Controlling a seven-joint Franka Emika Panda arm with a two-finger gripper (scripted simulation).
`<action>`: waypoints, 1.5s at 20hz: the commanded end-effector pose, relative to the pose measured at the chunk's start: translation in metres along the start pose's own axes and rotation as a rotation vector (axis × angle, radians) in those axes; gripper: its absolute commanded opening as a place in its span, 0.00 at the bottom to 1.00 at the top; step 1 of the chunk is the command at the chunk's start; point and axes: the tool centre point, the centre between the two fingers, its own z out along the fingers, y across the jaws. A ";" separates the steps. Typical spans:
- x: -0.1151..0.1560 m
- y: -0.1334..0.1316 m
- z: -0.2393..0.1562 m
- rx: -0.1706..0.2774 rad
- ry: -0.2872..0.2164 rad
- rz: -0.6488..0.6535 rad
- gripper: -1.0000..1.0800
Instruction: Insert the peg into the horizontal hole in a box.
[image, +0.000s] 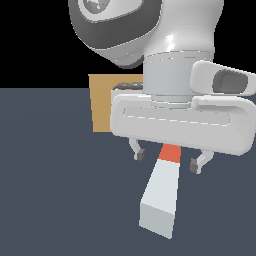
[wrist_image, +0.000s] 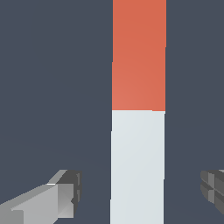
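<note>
The peg (image: 161, 197) lies flat on the dark floor, a pale grey-white bar with its red-orange end pointing away, under the hand. In the wrist view the peg (wrist_image: 138, 166) runs between the two fingers, with a clear gap on each side. My gripper (image: 168, 159) is open and hangs just above the peg's grey-white part, one fingertip (image: 140, 154) on each side; it also shows in the wrist view (wrist_image: 140, 192). The tan box (image: 102, 102) stands behind the hand on the exterior view's left, mostly hidden by the arm. Its hole is hidden.
The dark grey-blue floor (image: 50, 190) stretches all around. The arm's white wrist and hand (image: 180, 120) fill the upper middle of the exterior view and block what is behind.
</note>
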 end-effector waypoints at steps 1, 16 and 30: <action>-0.002 0.002 0.002 0.001 0.001 0.012 0.96; -0.003 0.001 0.049 0.001 0.001 0.012 0.96; -0.002 0.002 0.052 0.001 0.001 0.012 0.00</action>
